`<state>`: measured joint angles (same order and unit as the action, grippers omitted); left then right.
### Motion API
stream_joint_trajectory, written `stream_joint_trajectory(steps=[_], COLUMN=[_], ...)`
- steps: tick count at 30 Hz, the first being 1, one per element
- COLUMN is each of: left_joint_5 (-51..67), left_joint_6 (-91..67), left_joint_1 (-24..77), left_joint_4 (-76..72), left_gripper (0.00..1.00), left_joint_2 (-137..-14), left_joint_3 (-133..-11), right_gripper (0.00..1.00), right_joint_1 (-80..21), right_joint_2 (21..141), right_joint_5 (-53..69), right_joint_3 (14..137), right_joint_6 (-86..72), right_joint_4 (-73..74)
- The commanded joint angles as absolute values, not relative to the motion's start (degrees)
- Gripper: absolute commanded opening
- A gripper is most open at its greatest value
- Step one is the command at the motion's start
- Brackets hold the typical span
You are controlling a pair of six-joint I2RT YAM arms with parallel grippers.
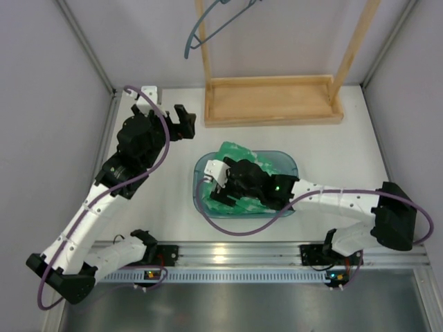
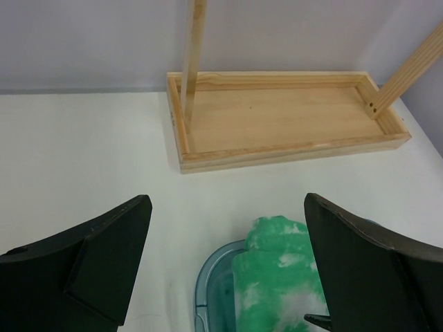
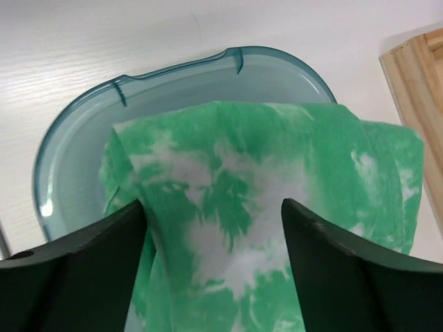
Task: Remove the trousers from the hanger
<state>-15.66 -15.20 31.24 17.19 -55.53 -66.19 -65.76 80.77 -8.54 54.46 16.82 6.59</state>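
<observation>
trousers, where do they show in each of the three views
Top external: trousers at centre, piled in the teal tub.
Left wrist: trousers at the bottom edge, right of centre.
Right wrist: trousers fill the centre and lower half.
Shared landmark: the teal tub, in all three.

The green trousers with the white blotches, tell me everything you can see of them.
The soft green trousers with white mottled blotches look like thin knit cloth, folded and bunched into a heap. They lie in the translucent teal plastic tub, one fold spilling over its rim toward the light wooden frame. They hang on nothing. The right gripper stands open over them, a finger at each side; whether it touches the cloth cannot be told.
</observation>
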Motion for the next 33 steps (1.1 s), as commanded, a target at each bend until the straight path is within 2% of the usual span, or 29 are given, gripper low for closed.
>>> stream_joint_trajectory(steps=[1, 3, 6, 7, 9, 10, 12, 13, 14, 15, 17, 18, 20, 21, 22, 25, 27, 30, 33], left_joint_5=[-16.7, -16.3, -15.8, -15.8, -15.3, -14.7, -11.4, -10.4, -9.5, -9.5, -8.4, -7.5, -4.9, -3.6, -3.3, -4.7, -7.8, -16.0, -17.8], left_joint_6=[-16.1, -16.0, -16.6, -17.1, -18.3, -19.8, -21.4, -22.8, -23.5, -23.9, -24.5, -25.3, -26.3, -27.1, -27.5, -28.4, -29.5, -31.1, -34.6], left_joint_1=[31.1, 31.1, 31.0, 31.1, 31.2, 31.2, 31.2, 31.1, 31.2, 31.1, 31.2, 31.3, 31.6, 31.9, 32.3, 35.8, 40.6, 46.4, 48.2], left_joint_4=[14.0, 14.0, 14.1, 14.0, 14.0, 14.0, 14.0, 14.0, 14.1, 14.3, 15.6, 16.4, 16.4, 16.5, 16.4, 16.4, 16.4, 16.4, 15.6], left_gripper=[0.98, 0.98, 0.98, 0.97, 0.9, 0.85, 0.66, 0.58, 0.53, 0.42, 0.32, 0.23, 0.22, 0.19, 0.11, 0.04, 0.04, 0.03, 0.03], left_joint_2=[-54.8, -54.9, -55.3, -55.0, -53.9, -53.4, -52.7, -53.3, -53.8, -54.3, -56.0, -56.3, -56.7, -57.0, -57.5, -59.2, -60.5, -64.4, -67.3], left_joint_3=[-65.9, -66.0, -65.8, -65.6, -64.2, -63.6, -62.6, -61.5, -61.1, -60.7, -60.6, -60.2, -59.2, -58.1, -57.6, -55.1, -53.1, -50.7, -47.5], right_gripper=[0.81, 0.84, 0.93, 0.97, 0.99, 0.99, 0.97, 0.92, 0.89, 0.86, 0.77, 0.75, 0.73, 0.74, 0.75, 0.75, 0.73, 0.65, 0.6], right_joint_1=[-66.9, -66.9, -66.8, -66.8, -66.0, -65.3, -62.8, -61.6, -60.3, -57.1, -53.2, -48.9, -45.1, -42.4, -41.2, -37.6, -37.1, -37.2, -38.0], right_joint_2=[73.8, 69.6, 63.4, 61.8, 58.2, 57.3, 55.3, 54.7, 53.8, 53.6, 53.5, 53.6, 54.0, 54.1, 54.2, 54.7, 55.3, 57.7, 62.3], right_joint_5=[-3.8, -4.0, -7.0, -8.5, -13.2, -14.6, -18.0, -19.7, -20.1, -19.7, -17.2, -16.0, -13.5, -13.2, -11.5, -6.3, -4.6, -0.5, 1.5], right_joint_3=[59.0, 59.8, 60.2, 60.2, 60.2, 60.2, 59.7, 59.1, 58.4, 57.1, 55.2, 54.6, 53.4, 52.3, 51.8, 49.4, 47.4, 43.9, 41.8], right_joint_6=[13.5, 12.1, 9.5, 8.5, 4.7, 2.8, -3.8, -5.9, -9.9, -11.5, -16.0, -17.0, -19.0, -19.5, -20.0, -22.4, -23.8, -25.7, -26.5], right_joint_4=[8.9, 10.8, 12.4, 12.3, 12.9, 13.5, 15.5, 15.9, 16.5, 16.9, 17.5, 17.3, 16.7, 15.7, 15.0, 11.5, 10.0, 5.8, 3.2])
